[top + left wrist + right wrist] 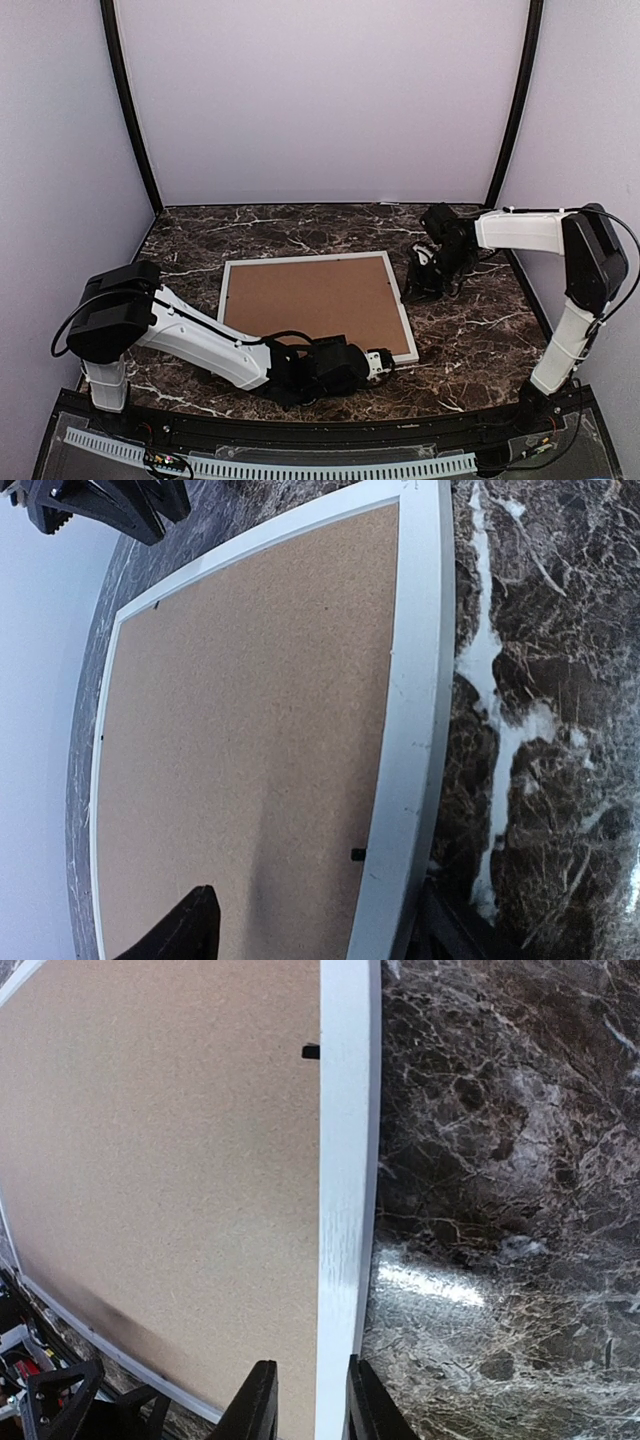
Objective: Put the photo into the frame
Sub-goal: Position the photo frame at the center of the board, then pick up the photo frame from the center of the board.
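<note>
Bright and even throughout, lit softly from overhead, with pale walls point(320, 90) washed lilac-white and all shadows soft-edged. From the top, only faint shade on the counter point(470, 330) beneath the left arm point(200, 335), plus slight bowing of the black corner posts point(130, 110) toward the picture's edges. From the left wrist, heavy curving of the frame point(415, 730) rail, a dim shadow patch on the brown backing board point(265, 880), and blurred dark jaws close to the lens. From the right wrist, white glare on the counter just right of the nearly blown-out rail.
</note>
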Robot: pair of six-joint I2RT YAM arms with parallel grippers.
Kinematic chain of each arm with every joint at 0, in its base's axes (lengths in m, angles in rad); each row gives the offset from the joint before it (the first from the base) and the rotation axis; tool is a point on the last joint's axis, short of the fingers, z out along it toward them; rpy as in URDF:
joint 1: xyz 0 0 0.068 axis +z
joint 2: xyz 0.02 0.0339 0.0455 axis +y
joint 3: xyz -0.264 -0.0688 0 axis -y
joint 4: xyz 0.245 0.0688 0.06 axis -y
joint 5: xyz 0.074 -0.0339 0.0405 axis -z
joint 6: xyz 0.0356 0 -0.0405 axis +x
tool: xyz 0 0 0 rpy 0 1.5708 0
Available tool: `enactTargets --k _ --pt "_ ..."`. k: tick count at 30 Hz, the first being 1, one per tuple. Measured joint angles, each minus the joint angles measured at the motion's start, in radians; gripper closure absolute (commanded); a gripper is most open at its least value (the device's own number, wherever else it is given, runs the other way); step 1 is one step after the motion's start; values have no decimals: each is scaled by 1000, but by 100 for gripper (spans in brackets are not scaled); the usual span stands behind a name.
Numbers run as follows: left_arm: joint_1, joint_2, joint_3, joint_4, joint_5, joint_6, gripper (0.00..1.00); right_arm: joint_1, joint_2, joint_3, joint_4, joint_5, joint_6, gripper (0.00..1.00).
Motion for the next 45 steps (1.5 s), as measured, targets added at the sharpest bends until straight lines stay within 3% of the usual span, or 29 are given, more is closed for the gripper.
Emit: enactTargets --k 6,15,18,21,23,33,45 --pt "0 0 -3 7 1 -7 28 43 0 -44 36 56 2 67" --pt "0 0 -5 9 -1 -18 28 87 22 -102 77 144 2 68" --pt "0 0 -6 13 -2 -19 27 106 24 -109 96 167 5 74" --pt "0 0 -7 15 -4 -21 25 120 24 -109 106 181 11 93" --pt "0 0 -7 16 -4 -21 24 127 23 -106 107 192 19 100" --pt "0 -4 -6 17 11 -24 15 136 23 -30 4 201 22 100" --pt "-3 -5 -4 21 -14 -7 16 137 22 71 -122 174 25 100"
